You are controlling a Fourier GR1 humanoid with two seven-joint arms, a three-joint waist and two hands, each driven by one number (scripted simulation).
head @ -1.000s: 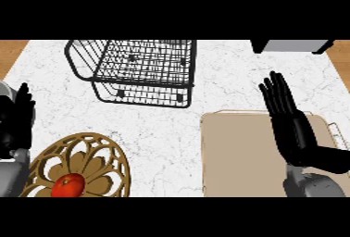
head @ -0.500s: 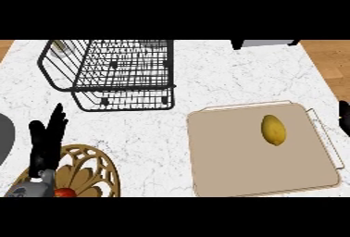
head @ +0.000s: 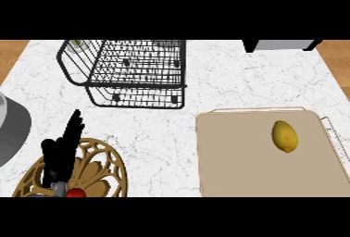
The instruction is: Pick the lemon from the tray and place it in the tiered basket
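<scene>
- Lemon (head: 285, 136) lies on the tan tray (head: 239, 171), toward its far right part, untouched.
- Black wire tiered basket (head: 130, 69) stands on the white counter (head: 226, 78), up-left of the tray, apart from it.
- Left hand (head: 63, 152) at lower left, fingers straight and holding nothing, over a gold openwork trivet (head: 103, 171).

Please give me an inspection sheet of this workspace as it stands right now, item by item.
Surface: white marbled counter, wooden floor showing at the top corners.
Job's things: lemon lying on the beige tray, right of centre; black wire tiered basket at the counter's far side, apart from the tray.
Clutter: golden openwork plate at lower left with a small red thing on it; grey round object at the left edge.
Hands: left hand open, fingers up, over the plate; right hand not in view.
Cables: nothing seen.
Surroundings: grey box at the top right.
</scene>
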